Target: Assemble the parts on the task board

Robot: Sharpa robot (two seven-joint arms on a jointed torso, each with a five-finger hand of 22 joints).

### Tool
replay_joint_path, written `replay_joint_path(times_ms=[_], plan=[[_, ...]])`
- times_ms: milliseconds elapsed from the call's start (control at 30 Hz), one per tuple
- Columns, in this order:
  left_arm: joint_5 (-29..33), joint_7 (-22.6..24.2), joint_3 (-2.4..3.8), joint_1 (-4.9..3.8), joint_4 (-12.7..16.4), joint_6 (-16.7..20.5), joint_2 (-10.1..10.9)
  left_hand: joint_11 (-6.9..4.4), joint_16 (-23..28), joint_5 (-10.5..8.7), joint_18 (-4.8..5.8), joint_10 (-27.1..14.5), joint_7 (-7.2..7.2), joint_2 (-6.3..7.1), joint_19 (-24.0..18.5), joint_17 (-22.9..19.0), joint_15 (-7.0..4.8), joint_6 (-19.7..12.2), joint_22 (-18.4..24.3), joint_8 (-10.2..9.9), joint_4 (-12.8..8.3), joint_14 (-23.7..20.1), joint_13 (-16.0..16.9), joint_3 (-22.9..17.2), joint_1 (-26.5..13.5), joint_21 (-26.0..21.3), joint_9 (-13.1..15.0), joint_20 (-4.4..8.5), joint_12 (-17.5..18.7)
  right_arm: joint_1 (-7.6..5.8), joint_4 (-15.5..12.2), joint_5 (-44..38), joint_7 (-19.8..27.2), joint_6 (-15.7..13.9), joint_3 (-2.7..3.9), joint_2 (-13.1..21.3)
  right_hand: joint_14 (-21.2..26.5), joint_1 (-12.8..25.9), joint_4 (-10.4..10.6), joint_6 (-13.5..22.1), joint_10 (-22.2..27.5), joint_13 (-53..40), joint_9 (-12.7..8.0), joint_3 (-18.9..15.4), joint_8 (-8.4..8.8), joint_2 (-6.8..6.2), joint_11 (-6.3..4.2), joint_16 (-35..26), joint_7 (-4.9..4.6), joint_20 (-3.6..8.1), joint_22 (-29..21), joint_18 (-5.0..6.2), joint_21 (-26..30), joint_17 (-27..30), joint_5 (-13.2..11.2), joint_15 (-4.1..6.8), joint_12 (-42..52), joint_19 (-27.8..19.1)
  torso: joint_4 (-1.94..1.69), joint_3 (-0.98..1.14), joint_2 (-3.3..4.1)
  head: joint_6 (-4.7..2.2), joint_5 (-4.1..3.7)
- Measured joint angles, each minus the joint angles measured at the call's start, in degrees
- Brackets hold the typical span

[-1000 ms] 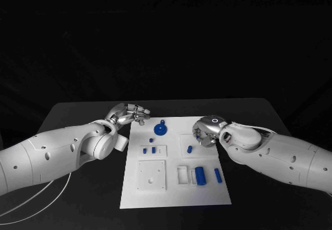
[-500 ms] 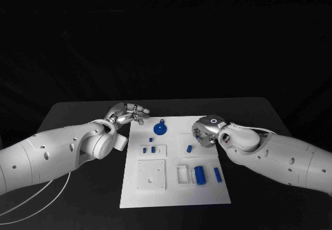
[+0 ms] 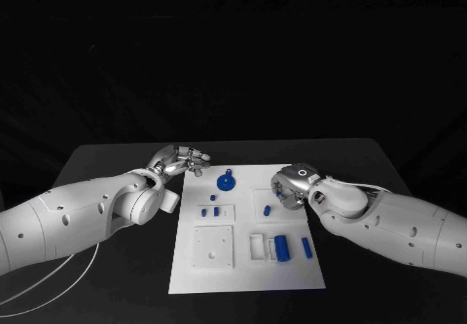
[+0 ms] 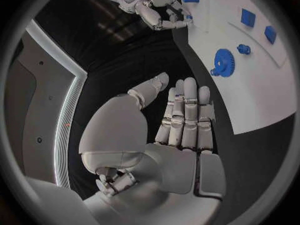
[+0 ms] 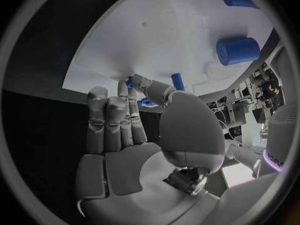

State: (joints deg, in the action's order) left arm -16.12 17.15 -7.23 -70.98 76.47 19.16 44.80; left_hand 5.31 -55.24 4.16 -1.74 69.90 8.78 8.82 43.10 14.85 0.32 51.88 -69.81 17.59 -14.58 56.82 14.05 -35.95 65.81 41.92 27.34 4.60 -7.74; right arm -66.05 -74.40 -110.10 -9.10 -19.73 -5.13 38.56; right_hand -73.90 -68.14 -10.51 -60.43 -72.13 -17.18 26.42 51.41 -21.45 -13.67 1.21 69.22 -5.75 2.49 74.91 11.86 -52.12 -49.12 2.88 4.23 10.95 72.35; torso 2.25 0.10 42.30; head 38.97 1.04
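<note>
The white task board [image 3: 248, 270] lies mid-table. On it are a blue gear [image 3: 226, 181], small blue pegs [image 3: 210, 211], a blue piece [image 3: 266, 210], a blue cylinder [image 3: 281, 247] and a blue bar [image 3: 306, 246]. My left hand [image 3: 183, 160] hovers off the board's far left corner; in the left wrist view its fingers [image 4: 187, 115] are straight and hold nothing, with the gear [image 4: 222, 62] beyond them. My right hand [image 3: 285, 189] is low over the board's far right part. It pinches a small blue part [image 5: 129, 82] between thumb and fingertip, the same small blue part [image 4: 187, 18] showing in the left wrist view.
The black table [image 3: 117, 158] surrounds the board. A raised white square block [image 3: 212, 246] and a white slot holder [image 3: 258, 246] sit on the board's near half. A white cable [image 3: 48, 283] trails under my left arm.
My right wrist has not shifted, with the hand staying over the same spot. The left hand and the parts on the board have not moved.
</note>
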Motion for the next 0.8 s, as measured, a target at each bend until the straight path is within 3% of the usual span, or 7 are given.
replay_joint_path(times_ms=[133,533,667,800], plan=[[0.0,0.0,0.0,0.0,-0.3,0.0,0.0,0.0,0.0,0.0,0.0,0.0,0.0,0.0,0.0,0.0,0.0,0.0,0.0,0.0,0.0,0.0,0.0,0.0,0.0,0.0,0.0,0.0,0.0,0.02,-0.7,-0.1,-0.1,-0.5,0.25,0.6,-0.1,0.0,0.2,-0.2,-0.1,0.0,0.1,0.2,0.0,0.0,-0.09,0.0,0.18,0.12,0.0,-0.01,0.0,0.1,0.0,0.06,0.1,-0.1,0.0,0.0,-0.02,-0.04,0.05],[0.0,0.0,0.01,0.0,-0.9,0.0,0.0,0.0,0.0,0.0,0.01,0.0,0.0,0.0,0.0,0.1,0.0,0.0,0.0,0.0,0.2,0.0,0.0,0.2,0.0,0.0,0.0,0.0,0.0,-0.08,-3.6,0.9,0.1,-1.0,2.3,2.9,-0.1,0.0,0.3,-0.2,-0.1,-0.1,0.1,0.3,-0.32,-0.09,-0.09,0.0,0.18,0.2,0.0,-0.04,0.0,0.1,0.0,0.05,0.1,-0.2,0.02,-0.01,-0.03,-0.19,0.2],[0.0,0.0,0.01,0.0,-1.1,0.0,0.0,0.02,0.0,0.0,0.01,0.0,0.12,0.0,0.0,0.1,0.0,-0.1,0.0,0.0,0.0,0.0,0.0,0.3,0.0,0.0,0.0,0.0,0.0,-0.09,-5.6,2.0,0.2,-1.0,3.48,4.1,-0.2,0.2,0.5,-0.2,-0.1,-0.3,0.1,0.5,-0.32,-0.29,-0.09,0.0,0.18,0.19,0.0,-0.05,0.0,0.1,0.0,-0.03,0.1,-0.2,0.03,-0.01,0.0,-0.2,0.28],[0.0,0.1,0.01,0.0,-1.1,0.1,0.0,0.2,0.2,0.0,0.04,-0.2,0.21,0.0,0.0,0.1,0.0,-0.2,0.0,0.0,0.0,0.0,0.0,0.3,0.0,0.0,0.0,0.0,0.0,-0.12,-8.2,3.3,0.4,-1.0,3.96,5.1,-0.2,0.2,0.5,-0.2,-0.1,-0.3,0.1,0.5,-0.32,-0.29,-0.08,0.0,0.19,0.37,0.0,-0.14,0.0,0.1,0.0,-0.04,0.1,0.0,0.04,0.0,0.0,-0.2,0.43]])
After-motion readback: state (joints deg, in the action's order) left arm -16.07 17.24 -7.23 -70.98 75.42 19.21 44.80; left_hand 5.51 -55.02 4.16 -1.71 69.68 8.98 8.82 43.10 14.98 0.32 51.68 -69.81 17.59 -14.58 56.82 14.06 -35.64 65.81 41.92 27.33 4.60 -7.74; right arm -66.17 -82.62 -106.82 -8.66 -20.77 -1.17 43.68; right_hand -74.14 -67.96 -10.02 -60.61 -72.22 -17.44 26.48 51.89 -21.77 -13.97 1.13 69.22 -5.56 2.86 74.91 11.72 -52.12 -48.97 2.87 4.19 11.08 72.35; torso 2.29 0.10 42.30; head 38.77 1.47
